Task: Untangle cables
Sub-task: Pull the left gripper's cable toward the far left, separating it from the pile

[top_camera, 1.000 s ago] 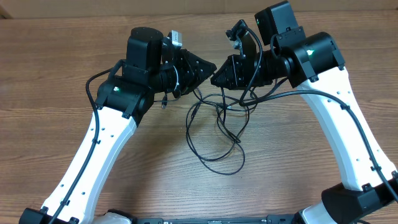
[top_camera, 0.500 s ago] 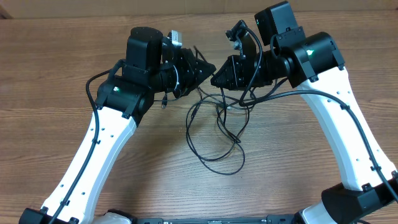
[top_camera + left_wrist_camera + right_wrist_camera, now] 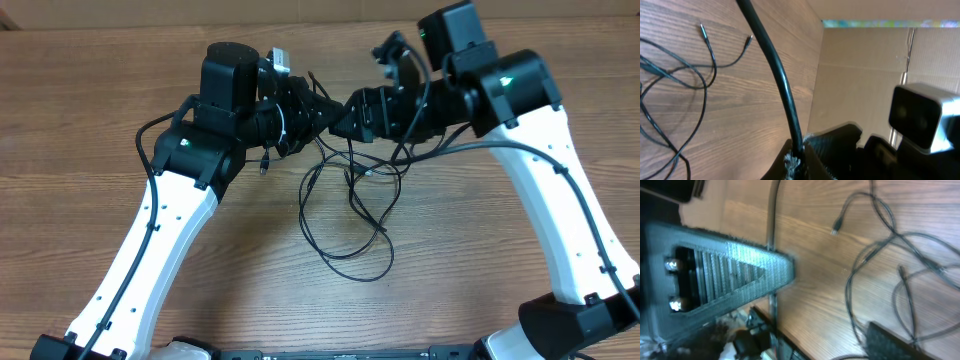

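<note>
As seen overhead, noted right claw (image 3: 340, 121) sprung wide, nearer left claw (image 3: 794, 161) clamped on one cable (image 3: 776, 67). Judged cables (image 3: 352, 232) still tangled.

The worktop (image 3: 480, 250) is brown wood with darker lines running along it. The cables (image 3: 345, 230) are thin and black, and two have small silver tips (image 3: 749, 37). The left arm (image 3: 150, 250) and right arm (image 3: 565, 200) are white with black joints, each with a little green light (image 3: 186, 141). One finger (image 3: 735, 275) of the right claw (image 3: 830, 300) is dark grey with raised stripes. The wall (image 3: 860, 75) behind is plain light brown.
</note>
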You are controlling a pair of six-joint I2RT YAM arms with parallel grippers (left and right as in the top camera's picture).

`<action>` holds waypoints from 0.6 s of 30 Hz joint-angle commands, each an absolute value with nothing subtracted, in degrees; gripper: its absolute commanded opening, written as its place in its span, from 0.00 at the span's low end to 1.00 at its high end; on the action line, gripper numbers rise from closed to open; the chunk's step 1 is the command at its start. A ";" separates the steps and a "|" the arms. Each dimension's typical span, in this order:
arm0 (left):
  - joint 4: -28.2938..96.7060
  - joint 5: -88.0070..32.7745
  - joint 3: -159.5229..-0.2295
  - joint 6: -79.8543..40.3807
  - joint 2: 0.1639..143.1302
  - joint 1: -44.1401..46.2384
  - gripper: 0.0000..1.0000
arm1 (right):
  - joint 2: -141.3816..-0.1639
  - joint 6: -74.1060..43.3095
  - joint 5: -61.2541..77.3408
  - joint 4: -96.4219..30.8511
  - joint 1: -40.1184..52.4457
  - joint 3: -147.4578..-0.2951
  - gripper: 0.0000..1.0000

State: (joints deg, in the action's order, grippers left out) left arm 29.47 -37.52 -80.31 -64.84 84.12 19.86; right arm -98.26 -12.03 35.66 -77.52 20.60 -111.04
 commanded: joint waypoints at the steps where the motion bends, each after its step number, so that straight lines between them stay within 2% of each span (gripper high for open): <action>1: 29.02 -40.86 -81.49 -64.95 83.48 20.18 0.04 | -97.51 -12.25 36.29 -77.89 15.94 -112.66 1.00; 8: 19.09 -49.82 -82.61 -67.46 83.44 20.29 0.04 | -97.51 -12.21 34.65 -78.74 6.44 -112.62 1.00; 15: 10.92 -50.17 -89.76 -68.27 83.44 20.27 0.04 | -97.54 -12.19 16.01 -78.72 0.14 -112.57 1.00; 18: 6.94 -49.10 -93.56 -68.18 83.44 20.27 0.04 | -97.54 -12.21 13.06 -78.72 -0.54 -112.57 1.00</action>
State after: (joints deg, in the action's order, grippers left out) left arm 9.98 -48.51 -87.92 -67.66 84.12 19.88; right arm -98.26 -12.19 21.37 -78.91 0.27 -111.22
